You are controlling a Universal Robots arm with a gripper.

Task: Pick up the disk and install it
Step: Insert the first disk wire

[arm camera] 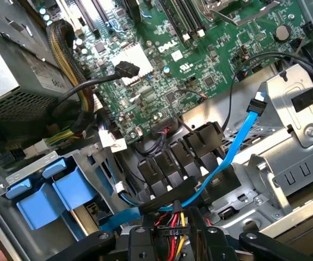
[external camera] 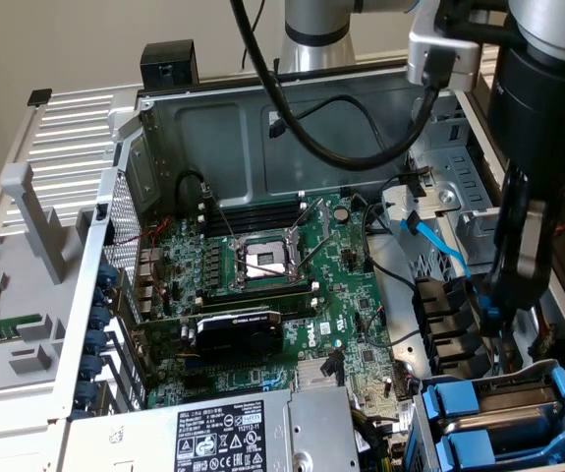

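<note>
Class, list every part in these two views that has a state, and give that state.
Case, lying open.
CPU socket, uncovered, no cooler on it.
Graphics card, seated on the board.
Blue cable, one end unplugged.
Carriers, both slotted in.

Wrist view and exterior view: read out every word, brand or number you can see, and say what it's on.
"DELL": on the motherboard.
"P10": on the black plug.
Power-supply sticker: print too small to read.
Small chip markings: too small to read.
</note>
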